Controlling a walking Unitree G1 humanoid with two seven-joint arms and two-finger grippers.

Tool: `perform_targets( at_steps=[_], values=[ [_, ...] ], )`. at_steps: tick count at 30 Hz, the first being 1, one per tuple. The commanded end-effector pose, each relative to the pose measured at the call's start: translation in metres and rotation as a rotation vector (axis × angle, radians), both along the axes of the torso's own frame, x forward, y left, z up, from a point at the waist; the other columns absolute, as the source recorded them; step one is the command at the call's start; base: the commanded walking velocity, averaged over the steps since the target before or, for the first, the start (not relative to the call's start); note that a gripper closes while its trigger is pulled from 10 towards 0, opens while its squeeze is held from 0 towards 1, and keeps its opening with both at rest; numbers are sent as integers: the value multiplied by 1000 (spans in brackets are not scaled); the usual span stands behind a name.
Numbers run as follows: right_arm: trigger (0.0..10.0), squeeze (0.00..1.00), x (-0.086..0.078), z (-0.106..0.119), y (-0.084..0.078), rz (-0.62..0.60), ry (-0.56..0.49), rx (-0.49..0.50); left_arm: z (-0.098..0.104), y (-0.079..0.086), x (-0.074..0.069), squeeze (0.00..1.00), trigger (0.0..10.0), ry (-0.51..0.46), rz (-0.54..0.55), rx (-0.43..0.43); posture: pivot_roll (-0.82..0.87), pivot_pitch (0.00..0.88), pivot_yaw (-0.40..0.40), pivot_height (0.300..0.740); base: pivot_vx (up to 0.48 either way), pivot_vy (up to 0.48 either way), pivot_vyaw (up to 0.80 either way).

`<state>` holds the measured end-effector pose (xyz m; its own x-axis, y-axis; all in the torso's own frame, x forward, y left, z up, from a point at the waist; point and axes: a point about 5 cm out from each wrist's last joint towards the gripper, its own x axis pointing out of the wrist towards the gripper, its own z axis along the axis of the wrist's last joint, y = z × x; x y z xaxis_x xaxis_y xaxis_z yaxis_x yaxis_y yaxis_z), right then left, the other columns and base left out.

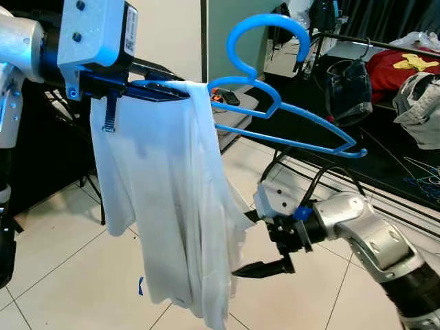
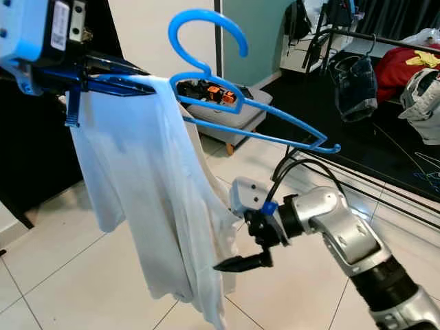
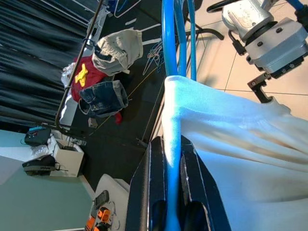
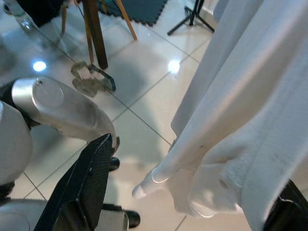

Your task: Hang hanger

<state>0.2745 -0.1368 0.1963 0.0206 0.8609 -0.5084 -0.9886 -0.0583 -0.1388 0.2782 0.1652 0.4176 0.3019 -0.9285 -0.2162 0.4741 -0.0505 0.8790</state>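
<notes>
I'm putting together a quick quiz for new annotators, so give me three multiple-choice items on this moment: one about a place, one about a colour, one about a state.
1. Where does the white garment hang?
A. Over the hanger end held by the left claw
B. On the clothes rail in the background
C. Flat on the tiled floor

2. What colour is the hanger?
A. Red
B. Blue
C. Black

3. What is the state of the right claw?
A. Shut on the hanger hook
B. Shut on a shoe
C. Open, beside the garment's lower part

Answers:
1. A: the cloth drapes from the hanger where the left claw clamps it.
2. B: its hook and arms are bright blue.
3. C: in the right wrist view its fingers stand wide apart, with cloth between them.
</notes>
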Motion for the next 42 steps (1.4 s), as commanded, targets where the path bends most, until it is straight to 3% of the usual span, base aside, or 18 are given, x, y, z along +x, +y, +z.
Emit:
perform_targets(
  at_steps=[1,4,5,15,21,34,42],
  values=[
    [10000,0,1,-5,-1,-4,-4,-49,5,-3,-3,0,10000,-19,-20,-18,-49,0,3,740,0,0,0],
    [10000,0,3,-7,-6,-27,-4,-89,6,-3,-3,0,10000,-24,-19,-19,-49,0,2,740,0,0,0],
    [0,0,4,-7,-8,-31,-3,-104,6,-3,-3,0,10000,-25,-18,-20,-51,0,3,740,0,0,0],
    [0,0,-4,1,-17,27,51,-98,4,1,-2,0,10000,-21,-3,-16,-52,0,-2,740,0,0,0],
    [0,0,-3,25,-24,28,69,48,1,6,1,0,10000,-6,19,-14,-54,0,-1,740,0,0,0],
    [0,0,-8,42,-43,25,91,108,-2,14,4,0,10000,7,53,-33,-61,0,2,740,0,0,0],
    [0,0,-4,66,-58,-42,4,153,-8,26,7,0,10000,58,100,-40,-57,0,7,740,0,0,0]
  ],
)
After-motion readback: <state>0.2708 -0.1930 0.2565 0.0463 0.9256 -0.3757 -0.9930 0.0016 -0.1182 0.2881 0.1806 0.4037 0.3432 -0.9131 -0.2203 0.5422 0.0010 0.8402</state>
